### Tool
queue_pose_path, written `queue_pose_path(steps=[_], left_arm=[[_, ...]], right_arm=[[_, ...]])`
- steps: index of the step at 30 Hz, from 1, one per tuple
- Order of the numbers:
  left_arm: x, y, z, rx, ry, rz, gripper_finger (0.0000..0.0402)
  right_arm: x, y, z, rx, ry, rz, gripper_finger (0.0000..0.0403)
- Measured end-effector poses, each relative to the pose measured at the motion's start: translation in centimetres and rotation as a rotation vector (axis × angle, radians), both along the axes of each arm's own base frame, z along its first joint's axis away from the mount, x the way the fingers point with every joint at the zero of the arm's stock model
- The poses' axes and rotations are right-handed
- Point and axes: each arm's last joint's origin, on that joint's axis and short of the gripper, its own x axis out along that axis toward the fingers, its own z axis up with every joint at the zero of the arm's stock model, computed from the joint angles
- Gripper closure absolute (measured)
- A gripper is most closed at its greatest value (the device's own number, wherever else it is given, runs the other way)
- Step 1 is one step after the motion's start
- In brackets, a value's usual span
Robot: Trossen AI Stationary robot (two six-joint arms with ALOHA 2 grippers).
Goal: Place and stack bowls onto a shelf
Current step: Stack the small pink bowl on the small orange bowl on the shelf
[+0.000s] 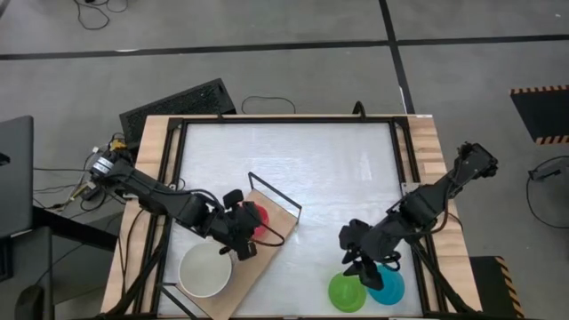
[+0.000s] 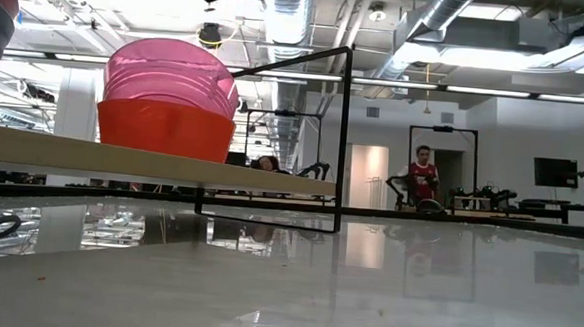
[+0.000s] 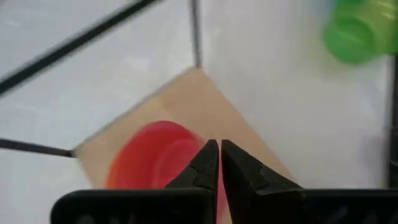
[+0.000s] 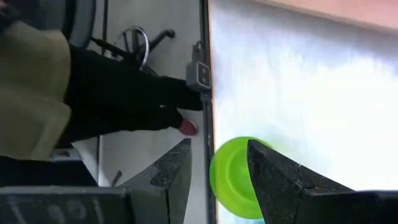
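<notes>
Light wood forms the shelf (image 1: 277, 222), which is seen from above lying at an angle on the white table (image 1: 293, 160), edged by a thin black wire frame (image 1: 274, 191). A red bowl (image 1: 259, 219) with a pink bowl nested in it is set on the board, and the left gripper (image 1: 240, 233) is held just beside this stack, its fingers pressed together with nothing between them. A cream-white bowl (image 1: 205, 270) is placed at the near end of the board. Well apart, at the table's near right corner, a lime green bowl (image 1: 348, 291) and a cyan bowl (image 1: 388, 284) are found touching each other, with the right gripper (image 1: 360, 264) held over them.

From table height, the pink bowl (image 2: 171, 72) is seen seated inside the red one (image 2: 166, 129) on the raised board (image 2: 152, 162), and part of a dark arm is shown above them. A person in a red top (image 2: 423, 176) is seen far off in the room.

From the left wrist, the shut fingers (image 3: 211, 165) are shown over the red and pink stack (image 3: 155, 158) on the board, with the lime green bowl (image 3: 357, 31) seen farther off on the table.

From the right wrist, the two fingers (image 4: 273, 171) are held parted, gripping nothing, and the lime green bowl (image 4: 230, 177) is seen between them, below. It is not touched.
</notes>
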Motion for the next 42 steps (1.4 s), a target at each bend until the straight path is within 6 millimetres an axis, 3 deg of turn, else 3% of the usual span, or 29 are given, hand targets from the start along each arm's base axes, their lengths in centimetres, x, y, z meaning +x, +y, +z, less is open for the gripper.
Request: queue_pose_path(steps=[11,22,32,39,42], left_arm=[[-1.1,-1.2,-2.1,0.046,-0.015,0.103,0.0401],[-1.9,-1.5,-6.1,0.016,-0.015,0.178,0.0401],[-2.0,-1.7,-6.7,-0.008,-0.002,0.172,0.0401],[-1.3,-2.4,-8.4,-0.025,0.075,0.113,0.0401],[-1.2,-2.4,-7.8,0.0,0.056,0.117,0.0401]], right_arm=[[-0.4,0.5,-0.7,0.032,0.05,-0.037,0.0223],[-0.4,0.4,-0.7,0.031,0.05,-0.042,0.0223],[-0.3,0.3,-0.8,-0.015,0.021,-0.087,0.0223],[-0.4,0.3,-0.8,-0.016,0.022,-0.103,0.0223],[-0.4,0.2,-0.8,-0.016,0.029,-0.121,0.0223]])
